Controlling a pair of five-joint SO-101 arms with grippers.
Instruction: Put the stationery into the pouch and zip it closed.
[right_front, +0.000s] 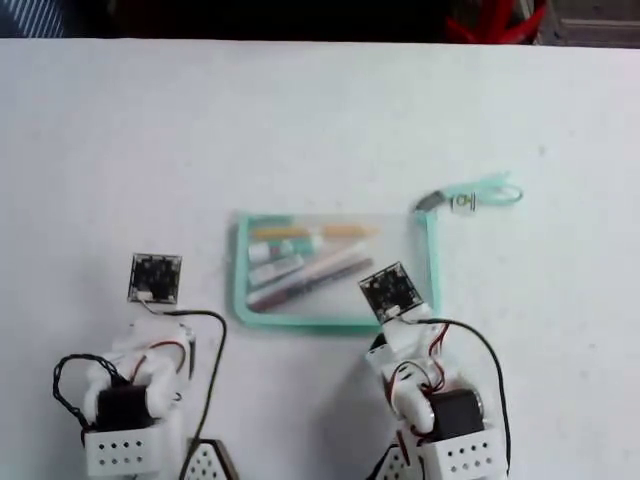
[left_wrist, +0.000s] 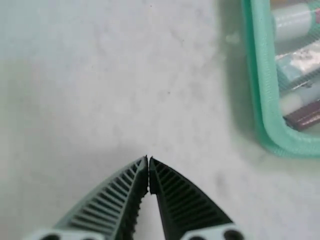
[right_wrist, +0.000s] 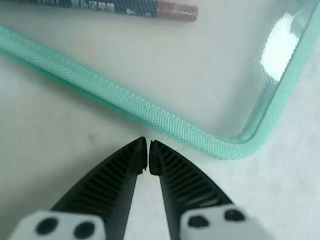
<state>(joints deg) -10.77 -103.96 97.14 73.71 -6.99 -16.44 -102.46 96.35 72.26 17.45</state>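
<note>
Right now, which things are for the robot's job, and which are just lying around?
For the job:
- the green-edged pouch
- the stationery lying inside it
- the zip pull with its loop, at the pouch's far corner
- both arms' jaws, shut, close by the pouch

Just lying about:
- the red thing beyond the table
- the striped thing beyond its far edge

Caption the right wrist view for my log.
Right pincer, shut, just outside the green-rimmed pouch; a dark pen lies inside.

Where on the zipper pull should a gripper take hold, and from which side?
Probably the zipper pull's grey tab, at the pouch's far right corner, from the right: it juts past the rim onto table, teal strap trailing rightward.
</note>
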